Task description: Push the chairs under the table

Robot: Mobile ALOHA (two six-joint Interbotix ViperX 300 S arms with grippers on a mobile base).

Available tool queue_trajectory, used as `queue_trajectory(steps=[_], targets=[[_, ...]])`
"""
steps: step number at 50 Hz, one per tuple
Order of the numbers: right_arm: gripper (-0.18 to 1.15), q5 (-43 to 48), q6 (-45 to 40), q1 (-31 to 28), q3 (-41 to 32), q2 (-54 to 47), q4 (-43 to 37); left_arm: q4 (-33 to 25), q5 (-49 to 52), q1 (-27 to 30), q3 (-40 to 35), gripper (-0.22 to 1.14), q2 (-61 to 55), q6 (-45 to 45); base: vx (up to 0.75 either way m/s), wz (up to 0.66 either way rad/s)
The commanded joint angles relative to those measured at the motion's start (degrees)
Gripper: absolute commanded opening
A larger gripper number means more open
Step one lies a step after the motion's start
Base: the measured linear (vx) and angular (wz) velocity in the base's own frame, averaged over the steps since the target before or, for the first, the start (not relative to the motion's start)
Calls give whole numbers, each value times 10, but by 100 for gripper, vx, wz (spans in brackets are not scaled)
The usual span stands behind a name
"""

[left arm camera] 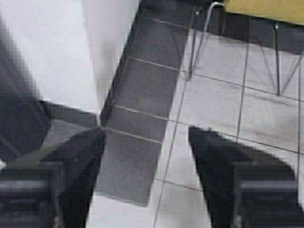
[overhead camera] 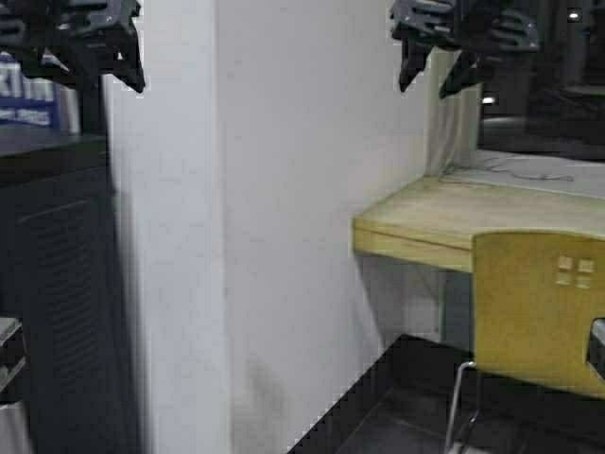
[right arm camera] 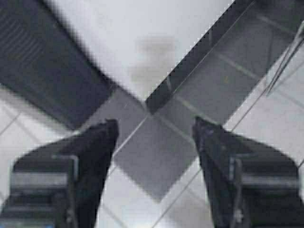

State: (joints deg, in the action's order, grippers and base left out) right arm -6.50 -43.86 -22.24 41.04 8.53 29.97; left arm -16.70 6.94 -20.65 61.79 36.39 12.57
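Yellow chair (overhead camera: 544,312) well below right claw (overhead camera: 437,71).

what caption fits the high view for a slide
Both grippers, left and right, raised and open before a white wall; mustard-yellow moulded chair at the pale beige tabletop.

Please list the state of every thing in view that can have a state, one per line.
Left hand: open, empty, raised above the floor.
Right hand: open, empty, raised above the floor.
Mustard-yellow moulded chair with chrome wire legs: upright, pushed in at the table.
Pale beige long table: wall end in view.
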Motion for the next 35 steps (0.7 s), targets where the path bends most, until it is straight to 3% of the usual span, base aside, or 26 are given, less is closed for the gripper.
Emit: queue_trajectory(steps=[1,35], targets=[[86,3,1,2,-10,4,0,2,-8,4,-14,89,-1,0,-37,19],[86,3,2,3,-28,-33,2,-2,-4,4,-19,89,-5,-11,-36,6]])
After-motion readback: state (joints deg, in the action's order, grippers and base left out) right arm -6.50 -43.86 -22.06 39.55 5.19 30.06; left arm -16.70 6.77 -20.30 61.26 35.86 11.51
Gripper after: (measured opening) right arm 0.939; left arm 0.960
